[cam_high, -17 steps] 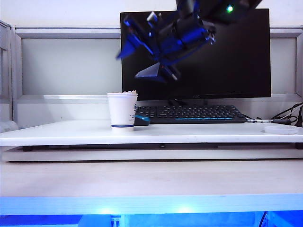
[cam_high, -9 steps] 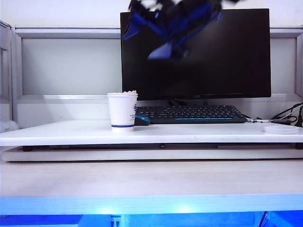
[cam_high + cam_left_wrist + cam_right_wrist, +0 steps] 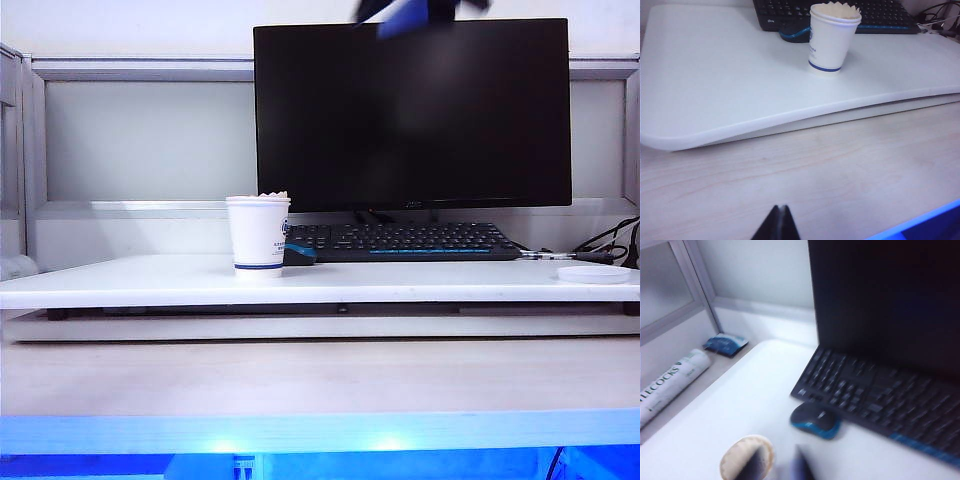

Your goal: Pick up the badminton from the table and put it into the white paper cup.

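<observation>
Feathers of the small cream-white badminton (image 3: 842,9) show above the rim of the tapered white paper cup with the blue band (image 3: 830,40), so the shuttlecock sits inside the cup, skirt upward. The cup stands upright on the wide flat white table (image 3: 420,283). Just behind the cup lies a black and blue computer mouse (image 3: 793,34), and behind that a black keyboard (image 3: 405,241) in front of the dark flat monitor (image 3: 412,110). Well to the right of the cup, near the table's edge, rests a flat white round disc (image 3: 593,274).

The right gripper (image 3: 415,12) is a blurred blue shape at the top edge of the exterior view, high above the cup and over the monitor's upper border. In its own wrist view its fingers (image 3: 755,467) are smeared by motion above the cup's mouth; whether they stand wide or narrow I cannot tell, and nothing shows between them.

The left gripper (image 3: 777,225) hangs over the pale wood-toned surface (image 3: 840,170) in front of the table, its dark fingers pressed together, empty.
</observation>
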